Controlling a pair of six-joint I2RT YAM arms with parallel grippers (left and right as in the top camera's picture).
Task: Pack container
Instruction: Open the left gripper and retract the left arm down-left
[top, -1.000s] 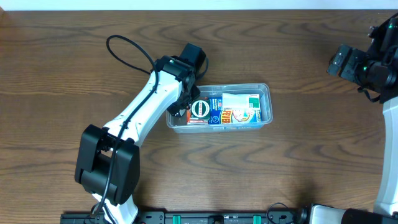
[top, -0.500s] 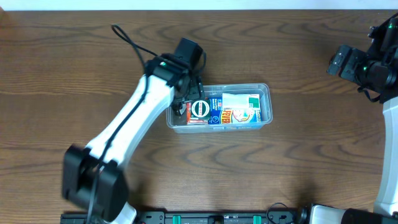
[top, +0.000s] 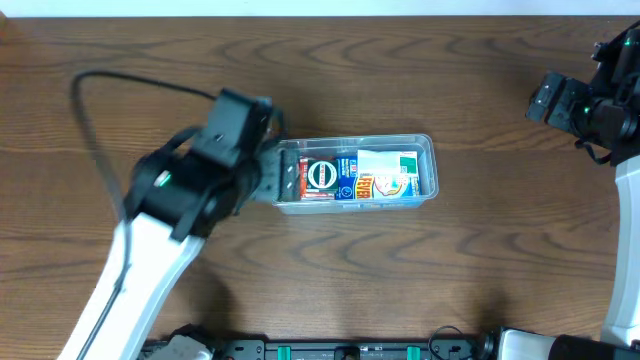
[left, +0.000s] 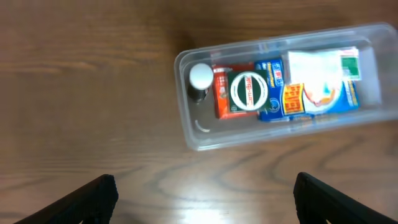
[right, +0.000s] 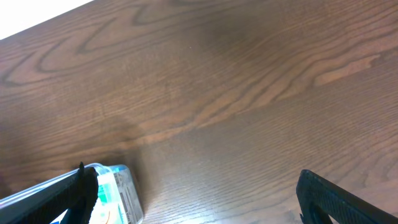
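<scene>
1. Clear transparent plastic rectangular container (top: 428, 182), shallow, with rounded corners and a rimmed edge, lay flat near the middle of the dark brown wood-grain bench (top: 450, 280). In the overhead view its long side ran left to right.
2. At its left end stood a small dark bottle (left: 200, 78) with a white cap, seen from above.
3. Just beside the bottle lay an orange-red box (left: 219, 99), then a blue box (left: 272, 74), and then a white, yellow and blue packet (left: 320, 84) with a green patch at one corner.
4. A round green-and-white emblem (left: 247, 91) showed where the orange-red box met the blue box; whether it was a separate thing could not be told.
5. A narrow strip at the container's right end was bare.
6. The left gripper (left: 205, 185) hung over the bench by the container's left end, with its two dark fingers spread wide. Nothing was between them, and they touched neither the container nor its contents.
7. In the overhead view the blurred white left arm (top: 150, 250) reached up from the lower left, and its black wrist covered the container's left edge.
8. The right gripper (right: 193, 186) was well apart from the container, at the bench's right side. It was also spread wide and held nothing, and only a corner of the container showed at the lower left of its wrist view.
</scene>
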